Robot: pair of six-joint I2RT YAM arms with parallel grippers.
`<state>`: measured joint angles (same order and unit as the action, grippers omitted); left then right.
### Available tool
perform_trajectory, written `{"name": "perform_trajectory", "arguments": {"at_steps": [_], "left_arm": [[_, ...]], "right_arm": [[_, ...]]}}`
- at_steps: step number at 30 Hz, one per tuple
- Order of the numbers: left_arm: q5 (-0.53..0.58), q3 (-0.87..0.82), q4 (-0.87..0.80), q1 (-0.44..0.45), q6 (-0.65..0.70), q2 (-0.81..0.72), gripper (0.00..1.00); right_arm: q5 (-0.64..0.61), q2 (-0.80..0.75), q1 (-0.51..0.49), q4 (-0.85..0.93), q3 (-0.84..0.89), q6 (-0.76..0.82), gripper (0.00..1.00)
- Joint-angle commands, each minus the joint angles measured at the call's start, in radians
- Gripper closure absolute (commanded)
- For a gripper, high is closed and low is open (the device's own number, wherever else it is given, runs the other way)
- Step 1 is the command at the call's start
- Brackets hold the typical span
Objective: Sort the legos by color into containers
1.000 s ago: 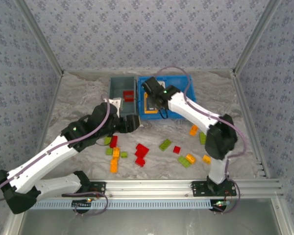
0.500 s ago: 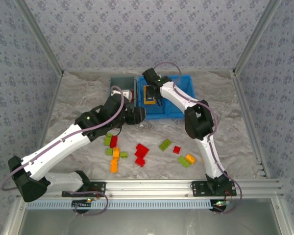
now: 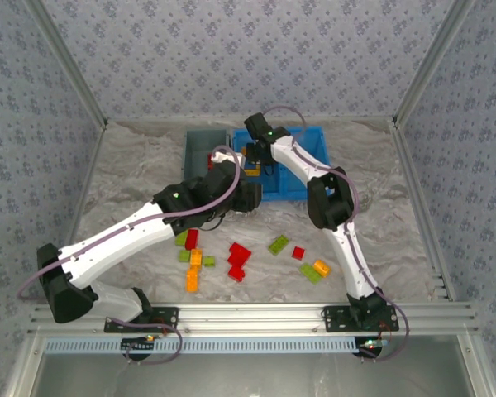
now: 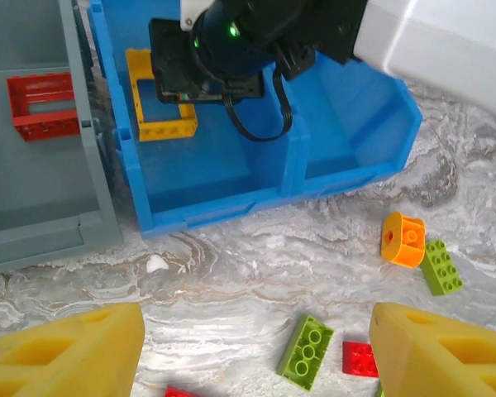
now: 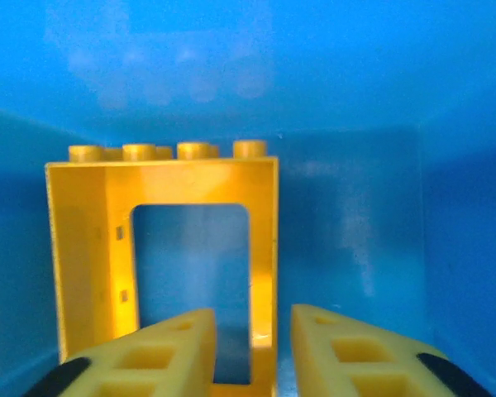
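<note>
The blue bin (image 3: 304, 142) holds a yellow hollow frame lego (image 5: 161, 248) in its left compartment (image 4: 207, 161). My right gripper (image 5: 252, 318) reaches down into that compartment. Its jaws straddle the frame's right bar with a gap on each side, so it is open. The grey bin (image 3: 198, 145) next to it holds a red frame lego (image 4: 41, 106). My left gripper (image 4: 256, 316) hovers wide open over the table in front of the blue bin. A lime green lego (image 4: 306, 351) and a small red lego (image 4: 360, 359) lie below it.
Loose legos lie on the table in front of the bins: red (image 3: 239, 255), green (image 3: 279, 244), orange (image 3: 321, 267) and an orange stack (image 3: 193, 270). An orange round piece (image 4: 403, 240) and a green brick (image 4: 441, 267) lie in front of the blue bin's right end. Patterned walls enclose the table.
My right gripper went further into the blue bin's left compartment and its jaws opened around the yellow frame's bar. My left arm swung forward and right, to the front of the blue bin.
</note>
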<state>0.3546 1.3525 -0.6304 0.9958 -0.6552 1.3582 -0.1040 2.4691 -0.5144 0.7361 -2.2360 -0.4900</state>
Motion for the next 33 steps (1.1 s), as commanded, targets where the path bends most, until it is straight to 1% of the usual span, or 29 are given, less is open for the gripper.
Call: {"name": "perform_trajectory", "arguments": {"at_steps": [1,4,7,11,13,16,18,20,23,25,27,30,33], "left_arm": [[0.049,0.021,-0.019,0.007,0.010,-0.016,0.28],[0.050,0.002,-0.016,0.018,0.001,-0.031,0.28],[0.054,-0.025,-0.022,0.034,-0.011,-0.047,0.28],[0.046,-0.095,-0.017,0.052,-0.035,-0.085,0.28],[0.039,-0.137,-0.011,0.066,-0.042,-0.104,0.28],[0.037,-0.206,0.013,0.105,-0.052,-0.131,0.29],[0.036,-0.259,0.055,0.143,-0.071,-0.143,0.29],[0.041,-0.308,0.113,0.190,-0.093,-0.143,0.29],[0.063,-0.364,0.218,0.269,-0.121,-0.113,0.29],[0.060,-0.377,0.283,0.311,-0.121,-0.073,0.29],[0.025,-0.372,0.341,0.330,-0.107,-0.021,0.29],[-0.007,-0.351,0.363,0.340,-0.098,0.034,0.29],[-0.011,-0.343,0.362,0.340,-0.096,0.050,0.29]], "right_arm": [[-0.001,-0.057,0.001,0.037,-0.011,0.004,0.59],[-0.025,-0.158,-0.002,0.027,0.042,0.009,0.59],[-0.051,-0.291,-0.005,0.020,0.113,0.005,0.59],[-0.092,-0.504,-0.013,-0.005,0.288,-0.011,0.59],[-0.137,-0.644,-0.017,-0.021,0.423,-0.025,0.59],[-0.220,-0.868,-0.012,-0.020,0.687,-0.073,0.57],[-0.261,-1.044,0.006,0.003,0.881,-0.128,0.52],[-0.259,-1.190,0.034,0.035,1.071,-0.187,0.45],[-0.212,-1.356,0.090,0.086,1.286,-0.259,0.40],[-0.196,-1.420,0.110,0.116,1.381,-0.309,0.37],[-0.180,-1.447,0.114,0.131,1.450,-0.345,0.34],[-0.158,-1.424,0.125,0.132,1.516,-0.368,0.30],[-0.148,-1.375,0.151,0.121,1.532,-0.344,0.30]]}}
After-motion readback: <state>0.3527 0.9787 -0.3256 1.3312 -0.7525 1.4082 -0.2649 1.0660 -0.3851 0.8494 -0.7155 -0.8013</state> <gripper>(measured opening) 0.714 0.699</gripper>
